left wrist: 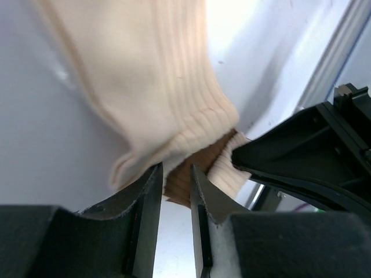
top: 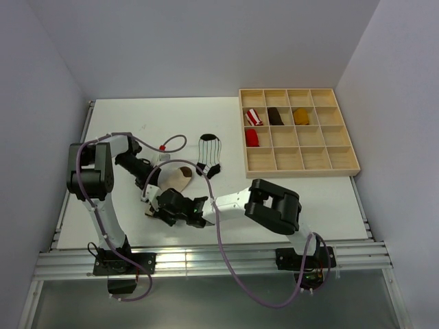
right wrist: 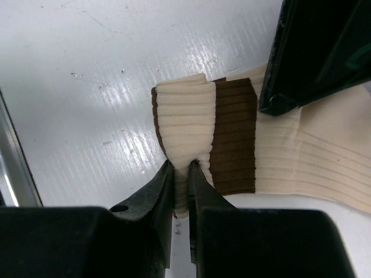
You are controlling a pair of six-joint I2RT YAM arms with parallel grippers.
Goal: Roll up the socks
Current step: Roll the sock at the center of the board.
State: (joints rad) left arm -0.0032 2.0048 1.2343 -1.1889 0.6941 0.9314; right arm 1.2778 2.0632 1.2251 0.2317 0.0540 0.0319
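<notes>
With left fingers (left wrist: pixel 152 188) part open and right fingers (right wrist: pixel 164 184) clenched on the cuff of the cream sock (right wrist: pixel 181 116), I would turn the fold over tightly and evenly between them.

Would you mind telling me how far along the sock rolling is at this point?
Done: little; the cream sock has only a first fold at its brown band. In hand: only the right end effector pinches that cuff end. Left: rolling it up, and the striped sock lies flat, untouched.
</notes>
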